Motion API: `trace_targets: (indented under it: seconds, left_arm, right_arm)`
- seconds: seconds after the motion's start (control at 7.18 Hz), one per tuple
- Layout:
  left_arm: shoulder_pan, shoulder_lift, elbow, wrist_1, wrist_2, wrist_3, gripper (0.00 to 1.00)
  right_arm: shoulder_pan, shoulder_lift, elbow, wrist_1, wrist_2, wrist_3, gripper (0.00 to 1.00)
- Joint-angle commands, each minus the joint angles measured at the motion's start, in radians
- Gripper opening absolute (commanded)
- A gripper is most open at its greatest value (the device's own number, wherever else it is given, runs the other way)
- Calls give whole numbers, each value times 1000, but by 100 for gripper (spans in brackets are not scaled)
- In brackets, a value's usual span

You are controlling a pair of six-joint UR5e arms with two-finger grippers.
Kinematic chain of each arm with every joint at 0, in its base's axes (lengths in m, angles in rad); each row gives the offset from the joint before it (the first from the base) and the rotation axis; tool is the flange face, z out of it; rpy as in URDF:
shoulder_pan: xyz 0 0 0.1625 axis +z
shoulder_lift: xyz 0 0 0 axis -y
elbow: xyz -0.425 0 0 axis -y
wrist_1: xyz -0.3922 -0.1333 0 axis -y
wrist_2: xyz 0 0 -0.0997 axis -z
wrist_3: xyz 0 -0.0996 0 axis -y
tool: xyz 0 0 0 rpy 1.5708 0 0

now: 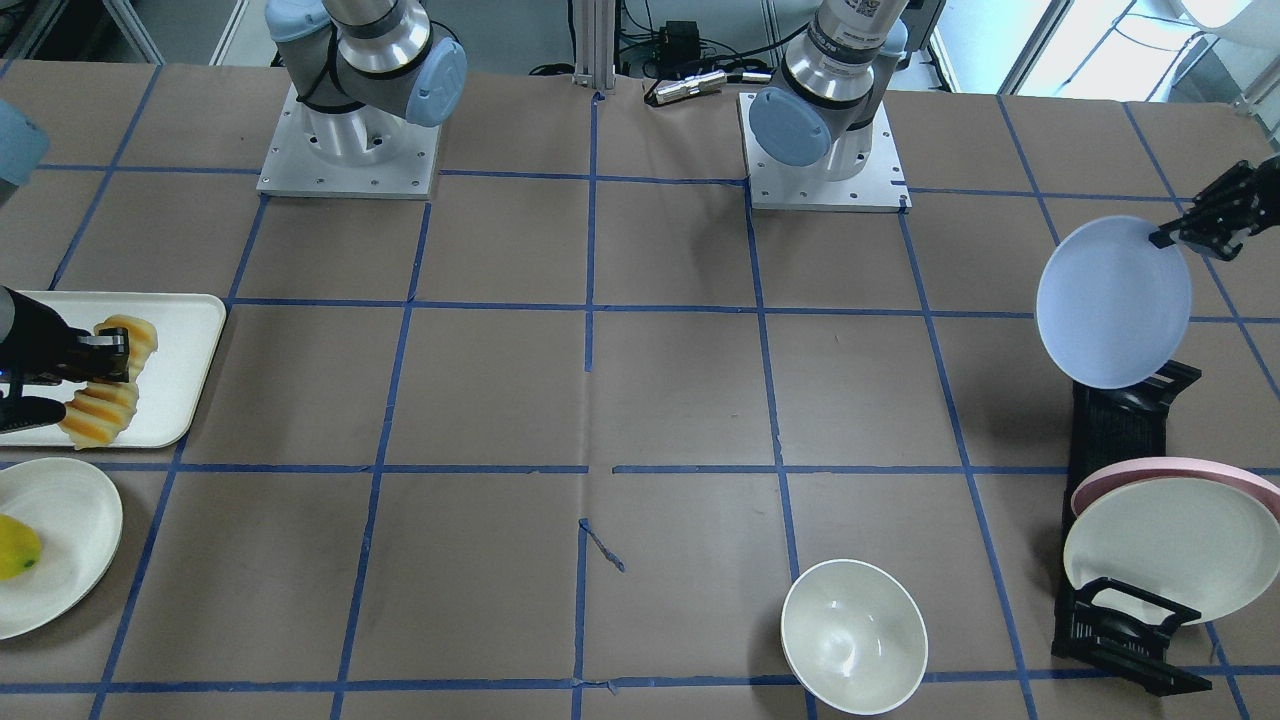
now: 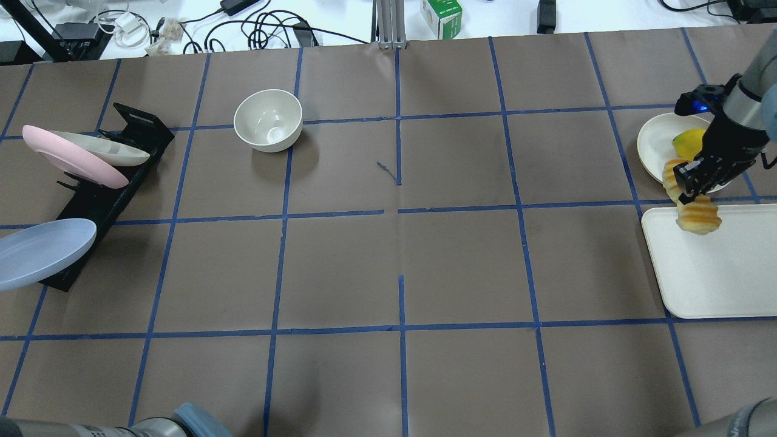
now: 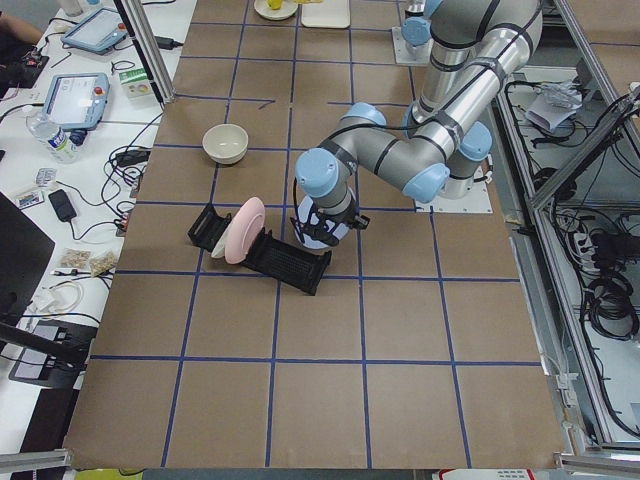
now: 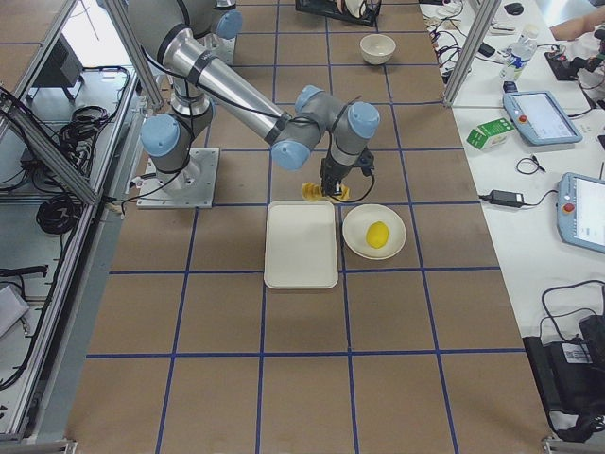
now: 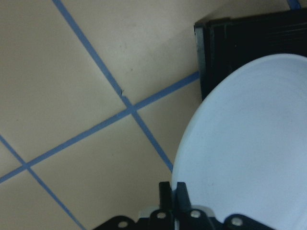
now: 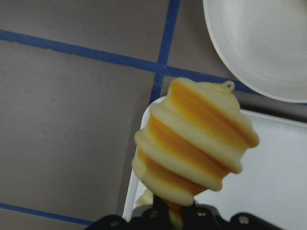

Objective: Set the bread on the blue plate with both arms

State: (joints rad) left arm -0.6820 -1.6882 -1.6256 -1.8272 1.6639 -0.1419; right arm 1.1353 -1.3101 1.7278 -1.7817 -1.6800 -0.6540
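The bread (image 2: 699,217), a ridged orange-yellow loaf, hangs from my right gripper (image 2: 692,182), which is shut on it. It is lifted over the far edge of the cream tray (image 2: 716,273). The right wrist view shows the loaf (image 6: 192,143) above the tray's corner. My left gripper (image 1: 1165,238) is shut on the rim of the blue plate (image 1: 1110,310), and the left wrist view shows its fingers closed on that rim (image 5: 249,143). The plate is tilted over the end of the black rack (image 1: 1125,420). I cannot tell whether it touches the rack.
The rack (image 2: 103,200) still holds a pink plate (image 2: 67,161) and a cream plate (image 2: 112,156). A cream bowl (image 2: 268,119) stands on the table. A cream plate (image 2: 655,145) with a yellow fruit (image 2: 689,144) sits beyond the tray.
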Motion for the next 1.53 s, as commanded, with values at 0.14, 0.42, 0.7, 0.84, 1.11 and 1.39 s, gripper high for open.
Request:
trace_targets:
  seconds: [0.14,0.42,0.7,0.84,1.11,1.39]
  left_arm:
    - [-204,110,-4,-223,-55,80,0]
    - [-507,122,-14,-3,-183,64,0]
    - [-730,64,-32,274,-231,-90,0]
    - [-823,38,-78,422,-312,-223,0]
    - [-954,-43,-254,826,-349,-378,0]
    - [-973,-120,-393,1090,-355,-412,0]
  right_arm:
    - [83,-31,-22,56,11,77,0]
    - [128,-44,-24,68,81,96,0]
    - [179,-75,-24,79,121,146,0]
    - [193,-75,-24,78,147,154,0]
    - [242,-74,-25,67,183,226,0]
    - [337,-72,-22,74,189,394,0]
